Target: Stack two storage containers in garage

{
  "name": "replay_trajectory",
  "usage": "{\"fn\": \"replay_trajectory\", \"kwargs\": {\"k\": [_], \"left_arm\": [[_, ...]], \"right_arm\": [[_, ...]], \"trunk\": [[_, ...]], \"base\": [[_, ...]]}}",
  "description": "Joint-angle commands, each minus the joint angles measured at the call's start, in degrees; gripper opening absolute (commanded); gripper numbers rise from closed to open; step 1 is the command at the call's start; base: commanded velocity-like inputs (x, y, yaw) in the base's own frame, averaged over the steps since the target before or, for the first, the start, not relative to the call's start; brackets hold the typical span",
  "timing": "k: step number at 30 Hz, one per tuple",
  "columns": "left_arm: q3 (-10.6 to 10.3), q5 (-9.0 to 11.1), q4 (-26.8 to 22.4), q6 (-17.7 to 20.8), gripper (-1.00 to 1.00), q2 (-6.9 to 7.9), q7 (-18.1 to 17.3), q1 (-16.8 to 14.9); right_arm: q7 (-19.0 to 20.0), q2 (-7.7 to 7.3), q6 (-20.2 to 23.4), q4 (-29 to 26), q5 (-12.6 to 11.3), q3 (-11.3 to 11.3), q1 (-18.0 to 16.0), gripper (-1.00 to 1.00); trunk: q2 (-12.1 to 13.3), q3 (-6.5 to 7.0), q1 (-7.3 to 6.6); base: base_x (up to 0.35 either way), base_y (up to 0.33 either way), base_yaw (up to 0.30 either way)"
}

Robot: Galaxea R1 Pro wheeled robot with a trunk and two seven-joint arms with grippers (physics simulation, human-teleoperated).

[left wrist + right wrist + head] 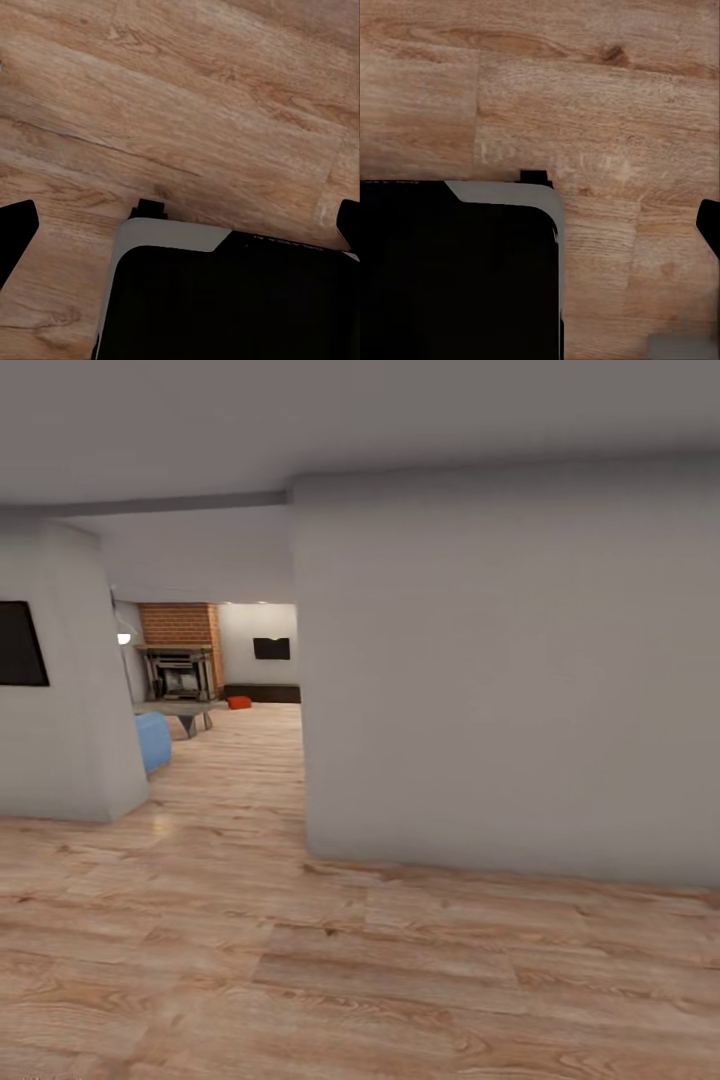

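Storage container (239, 702), small and orange-red, far off on the light wood plank floor (300, 980) of the living room, near a dark low bench (262, 692) along the back wall under a black TV (271, 648). Left of it a brick chimney (180, 624) over a fireplace (180, 675), a grey worktop (180, 710), something blue (152, 740). Close by, a broad grey wall (510, 670). In the left wrist view, left tool (180, 225) fingertips (16, 229) wide apart, holding nothing, over the robot's dark base (225, 300). Right tool: cannot tell, one fingertip (710, 221) at the edge
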Motion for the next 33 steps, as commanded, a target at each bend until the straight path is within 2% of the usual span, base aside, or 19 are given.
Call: {"fn": "replay_trajectory", "kwargs": {"k": [1,11,33], "left_arm": [[0.17,0.59,0.01,0.22,1.0,-0.01,0.06,-0.03],[0.17,0.59,0.01,0.22,1.0,-0.01,0.08,-0.03],[0.17,0.59,0.01,0.22,1.0,-0.02,0.12,-0.03]], "right_arm": [[-0.01,0.0,-0.33,0.18,-0.58,0.48,-0.05,1.0],[-0.01,-0.09,-0.33,0.18,-0.59,0.52,-0.05,1.0],[-0.01,-0.14,-0.16,0.18,-0.3,1.28,-0.05,1.0]], "trunk": [[-0.02,-0.01,0.05],[-0.02,-0.01,0.05],[-0.02,-0.01,0.05]], "base": [[0.323,0.0,0.271],[0.323,0.0,0.217],[0.323,0.0,0.005]]}}
